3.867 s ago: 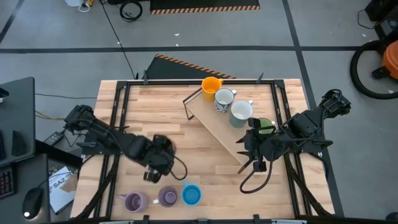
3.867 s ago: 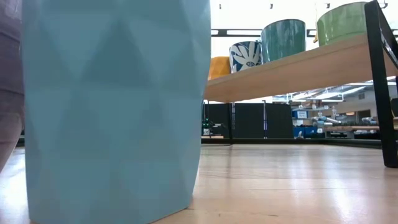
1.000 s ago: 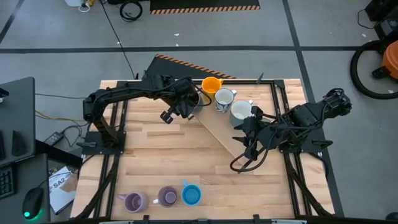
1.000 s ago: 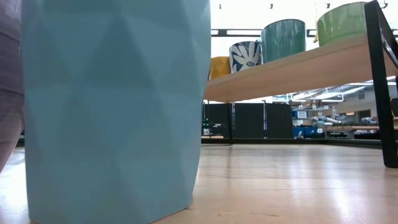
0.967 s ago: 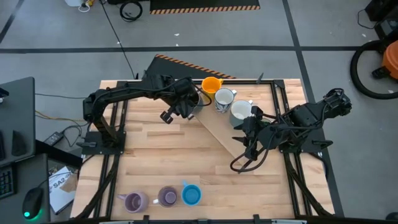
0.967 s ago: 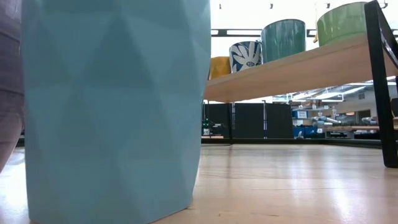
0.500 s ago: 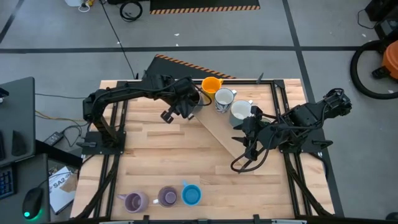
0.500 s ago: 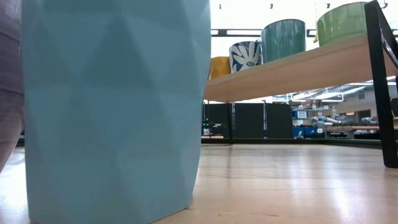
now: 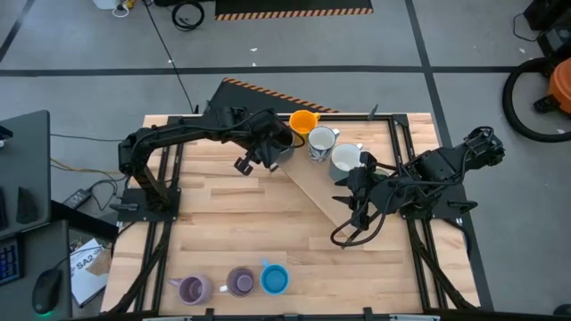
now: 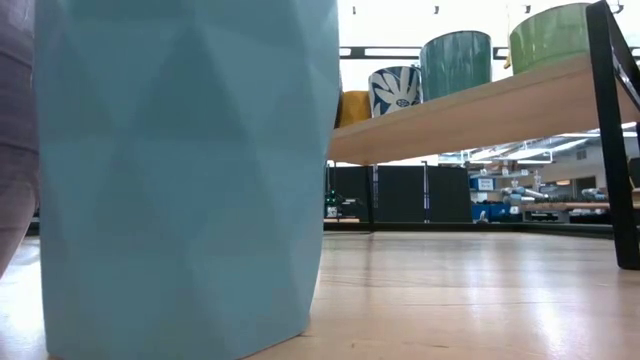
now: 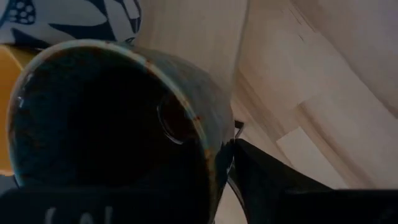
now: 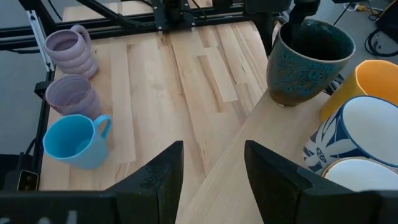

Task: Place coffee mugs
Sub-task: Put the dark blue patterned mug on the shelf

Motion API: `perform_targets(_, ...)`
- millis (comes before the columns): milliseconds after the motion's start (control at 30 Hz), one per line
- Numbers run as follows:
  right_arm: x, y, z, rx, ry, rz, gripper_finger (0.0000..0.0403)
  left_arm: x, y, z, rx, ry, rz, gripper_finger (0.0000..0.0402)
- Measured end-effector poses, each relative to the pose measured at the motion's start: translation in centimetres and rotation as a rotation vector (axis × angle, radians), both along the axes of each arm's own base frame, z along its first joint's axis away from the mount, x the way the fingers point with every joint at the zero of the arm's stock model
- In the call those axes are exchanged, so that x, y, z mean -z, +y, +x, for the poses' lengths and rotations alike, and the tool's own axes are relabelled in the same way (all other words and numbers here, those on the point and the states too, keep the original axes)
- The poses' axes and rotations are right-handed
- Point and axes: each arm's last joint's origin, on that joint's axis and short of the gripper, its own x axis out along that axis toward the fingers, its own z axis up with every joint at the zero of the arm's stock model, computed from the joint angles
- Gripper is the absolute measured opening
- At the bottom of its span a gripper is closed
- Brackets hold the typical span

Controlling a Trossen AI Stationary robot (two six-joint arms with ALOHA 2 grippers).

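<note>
While hidden overhead, dark mug [image 12: 309,61] at left pincer [image 9: 273,145], shelf end

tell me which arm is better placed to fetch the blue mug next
Right, probably. The right gripper is open and empty above the table, with the blue mug in plain view ahead of it. The left gripper is letting go of the dark mug at the shelf.
</note>
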Motion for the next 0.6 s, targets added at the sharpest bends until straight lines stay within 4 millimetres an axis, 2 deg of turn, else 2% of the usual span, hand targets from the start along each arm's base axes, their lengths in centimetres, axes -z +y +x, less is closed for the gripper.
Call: perform_targets(600,0.01,0.0,0.0,0.003,-0.001,0.003,0.0176,-0.28,-0.01,0.59,-0.114,-0.088,-0.052,0.0117)
